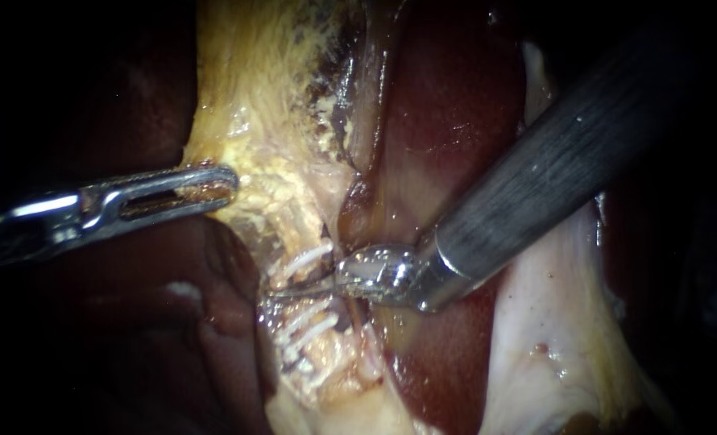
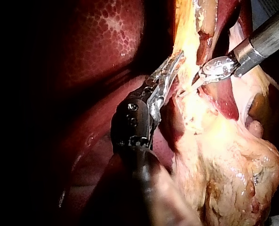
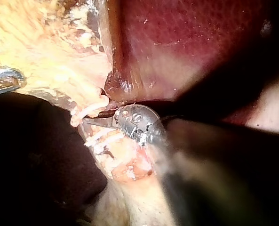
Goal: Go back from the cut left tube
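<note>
Cut left tube (image 1: pixel 310 318) near centre, parted between white clips (image 1: pixel 304 259) above and below. Right tool (image 1: pixel 302 286) lying in that gap, blades together in a thin point, holding nothing. Left tool (image 1: pixel 213 187) clamped on yellow fatty tissue (image 1: pixel 254 97) beside the tube. Dark red liver (image 1: pixel 447 105) behind.

Slotted steel left instrument (image 1: pixel 213 187), entering from the left, clasps the left edge of the yellow fatty tissue (image 1: pixel 246 97). Grey-shafted right instrument (image 1: pixel 310 283) crosses the dark red liver (image 1: pixel 447 121) from the upper right, its tip between white clips (image 1: pixel 304 259) lying above and below it
</note>
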Robot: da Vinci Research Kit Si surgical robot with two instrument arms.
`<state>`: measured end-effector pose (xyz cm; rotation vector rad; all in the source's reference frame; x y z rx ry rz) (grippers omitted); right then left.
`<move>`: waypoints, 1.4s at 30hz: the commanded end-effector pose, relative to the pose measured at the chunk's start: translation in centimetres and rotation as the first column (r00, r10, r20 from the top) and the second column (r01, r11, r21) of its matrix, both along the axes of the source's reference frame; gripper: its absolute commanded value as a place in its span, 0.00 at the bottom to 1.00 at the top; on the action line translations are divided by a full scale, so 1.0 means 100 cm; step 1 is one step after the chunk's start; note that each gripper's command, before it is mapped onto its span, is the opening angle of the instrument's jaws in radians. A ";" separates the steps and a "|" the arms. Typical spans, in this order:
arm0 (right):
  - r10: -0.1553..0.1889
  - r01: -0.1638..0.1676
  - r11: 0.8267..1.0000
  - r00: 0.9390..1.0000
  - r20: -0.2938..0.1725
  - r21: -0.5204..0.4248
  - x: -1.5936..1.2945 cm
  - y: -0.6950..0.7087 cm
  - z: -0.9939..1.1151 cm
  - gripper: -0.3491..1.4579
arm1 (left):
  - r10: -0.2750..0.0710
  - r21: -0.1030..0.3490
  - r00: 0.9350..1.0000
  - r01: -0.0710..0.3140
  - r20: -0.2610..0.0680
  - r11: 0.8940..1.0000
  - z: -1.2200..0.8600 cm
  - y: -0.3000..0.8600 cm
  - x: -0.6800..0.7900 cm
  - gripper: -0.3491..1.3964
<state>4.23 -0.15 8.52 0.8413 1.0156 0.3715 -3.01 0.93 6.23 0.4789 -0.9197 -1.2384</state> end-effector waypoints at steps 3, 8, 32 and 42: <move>0.003 -0.003 1.000 1.000 -0.012 0.004 0.0000 0.0000 -0.0002 0.12 | 0.000 0.000 1.000 0.000 0.001 1.000 0.0000 0.0000 0.0000 0.00; 0.037 -0.037 0.999 0.999 -0.015 -0.001 0.0000 0.0003 -0.0008 0.65 | 0.001 0.000 1.000 -0.001 0.001 1.000 0.0000 0.0000 0.0001 0.00; -0.054 0.007 0.961 0.985 -0.164 -0.275 -0.0065 -0.0002 -0.0068 0.96 | 0.003 -0.001 1.000 -0.003 0.002 1.000 0.0007 0.0004 0.0007 0.00; -0.025 -0.051 0.894 0.987 -0.162 -0.445 -0.0137 0.0048 -0.0098 0.98 | 0.000 -0.003 1.000 0.000 -0.002 1.000 0.0010 0.0006 0.0009 0.00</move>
